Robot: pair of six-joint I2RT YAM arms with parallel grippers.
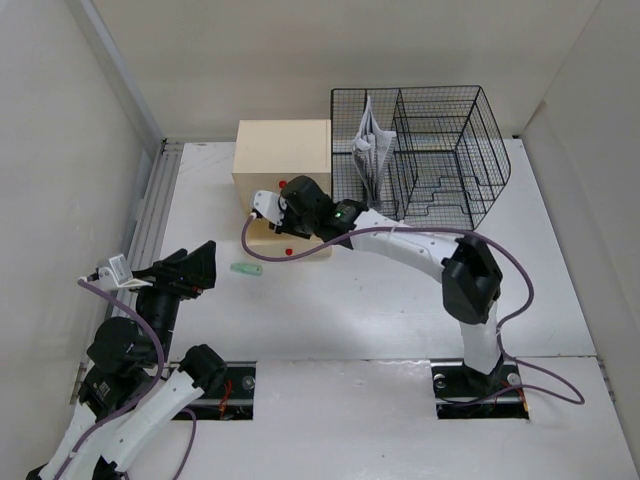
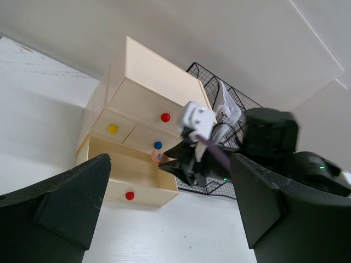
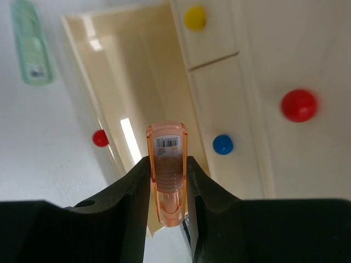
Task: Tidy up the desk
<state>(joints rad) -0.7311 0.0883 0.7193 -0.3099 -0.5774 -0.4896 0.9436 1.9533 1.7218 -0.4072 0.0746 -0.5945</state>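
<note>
The white desk (image 1: pixel 380 290) carries a beige drawer box (image 1: pixel 282 150) whose bottom drawer (image 3: pixel 120 98) is pulled open. My right gripper (image 1: pixel 283 215) is shut on an orange translucent tube (image 3: pixel 167 164) with a barcode label and holds it above the open drawer; the tube also shows in the left wrist view (image 2: pixel 156 156). A pale green tube (image 1: pixel 245 270) lies on the desk in front of the box and shows in the right wrist view (image 3: pixel 32 41). My left gripper (image 1: pixel 195 268) is open and empty, left of the green tube, facing the box (image 2: pixel 142 93).
A black wire basket (image 1: pixel 440 150) stands at the back right beside the box, with folded papers (image 1: pixel 368 150) in its left compartment. The box drawers have red, yellow and blue knobs. Walls close in the desk on the left, back and right.
</note>
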